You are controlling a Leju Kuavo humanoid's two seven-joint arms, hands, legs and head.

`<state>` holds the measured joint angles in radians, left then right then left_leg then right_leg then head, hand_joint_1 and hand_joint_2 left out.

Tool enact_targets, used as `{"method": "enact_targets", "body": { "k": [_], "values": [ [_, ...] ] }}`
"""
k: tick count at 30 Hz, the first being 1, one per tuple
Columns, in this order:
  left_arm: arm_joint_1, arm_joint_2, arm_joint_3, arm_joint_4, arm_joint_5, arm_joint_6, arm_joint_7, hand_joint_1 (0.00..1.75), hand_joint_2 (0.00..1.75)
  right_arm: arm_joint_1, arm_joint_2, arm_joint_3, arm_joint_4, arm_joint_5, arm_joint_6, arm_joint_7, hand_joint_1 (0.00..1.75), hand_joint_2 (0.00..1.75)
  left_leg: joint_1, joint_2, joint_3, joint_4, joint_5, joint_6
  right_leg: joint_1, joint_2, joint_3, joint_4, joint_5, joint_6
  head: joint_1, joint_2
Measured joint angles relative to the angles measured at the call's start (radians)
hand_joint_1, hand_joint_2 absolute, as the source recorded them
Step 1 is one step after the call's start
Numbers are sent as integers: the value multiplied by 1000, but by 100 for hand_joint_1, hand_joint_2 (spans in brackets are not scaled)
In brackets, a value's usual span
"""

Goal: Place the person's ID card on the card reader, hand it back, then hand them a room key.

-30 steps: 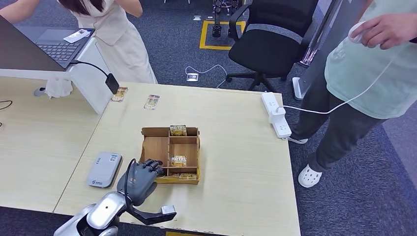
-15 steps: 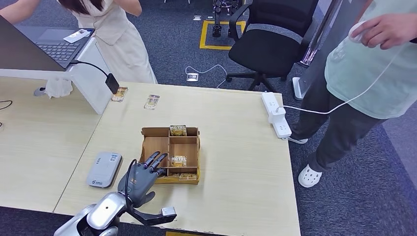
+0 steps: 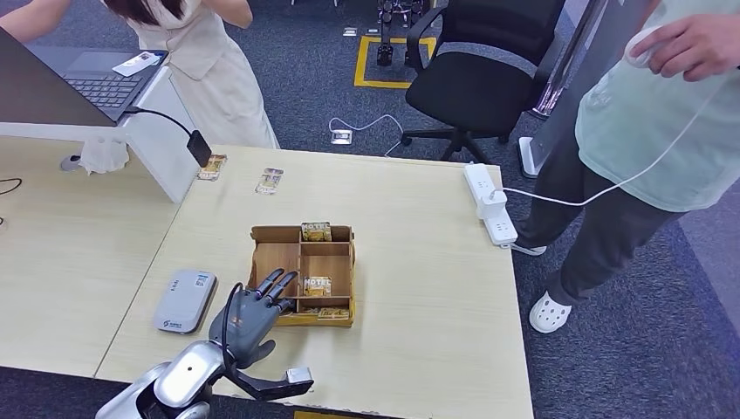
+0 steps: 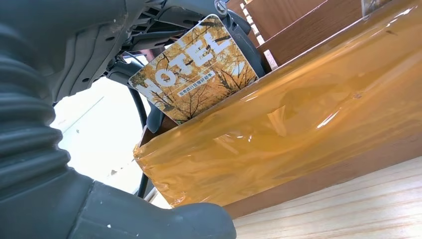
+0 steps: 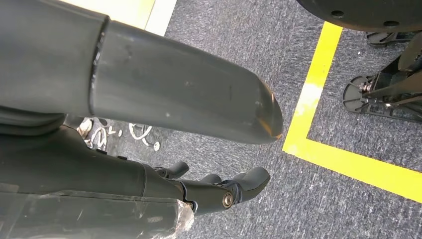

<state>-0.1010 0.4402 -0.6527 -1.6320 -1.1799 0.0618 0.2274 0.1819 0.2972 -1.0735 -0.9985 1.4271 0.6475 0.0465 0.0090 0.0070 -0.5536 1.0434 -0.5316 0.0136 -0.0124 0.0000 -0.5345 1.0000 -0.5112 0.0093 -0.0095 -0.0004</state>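
My left hand (image 3: 249, 314) reaches over the near left corner of the wooden compartment box (image 3: 277, 258), fingers straight and spread, thumb (image 3: 272, 384) stuck out over the table outside the box. In the left wrist view a HOTEL key card (image 4: 194, 69) stands just behind the box's tape-covered front wall (image 4: 308, 119), lying against my dark fingers (image 4: 244, 35); the thumb is well apart from it. More key cards (image 3: 317, 285) lie in the box. The grey card reader (image 3: 185, 299) sits left of the hand. My right hand (image 5: 149, 99) hangs over the floor and holds nothing.
Two cards (image 3: 269, 181) lie at the table's far edge near a black scanner (image 3: 199, 148) and laptop (image 3: 96, 78). A person in cream (image 3: 205, 52) stands behind the table. Another person (image 3: 646, 113) stands at the right, by a white power strip (image 3: 489, 203).
My left hand's fingers were curled at the box corner a second ago and have straightened and spread over it. The arm has stayed in place.
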Motion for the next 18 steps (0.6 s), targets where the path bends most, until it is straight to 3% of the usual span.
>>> {"method": "enact_targets", "body": {
  "k": [8, 18],
  "values": [
    [0, 0, 0, 0, 21, 8, -6, 0, 175, 5, 0, 7, -7, -20, 6, 8, 0, 0, 0, 0, 0, 0, 0, 0, 0, 0, 0, 0, 0, 0, 0, 0],
    [0, 11, 11, -6, 41, 23, -7, 0, 175, 68, 1, 82, -42, -108, 14, 53, 0, 0, 0, -1, 0, 0, 0, 0, 0, -1, 0, 0, 0, 0, 0, 0]
  ]
}}
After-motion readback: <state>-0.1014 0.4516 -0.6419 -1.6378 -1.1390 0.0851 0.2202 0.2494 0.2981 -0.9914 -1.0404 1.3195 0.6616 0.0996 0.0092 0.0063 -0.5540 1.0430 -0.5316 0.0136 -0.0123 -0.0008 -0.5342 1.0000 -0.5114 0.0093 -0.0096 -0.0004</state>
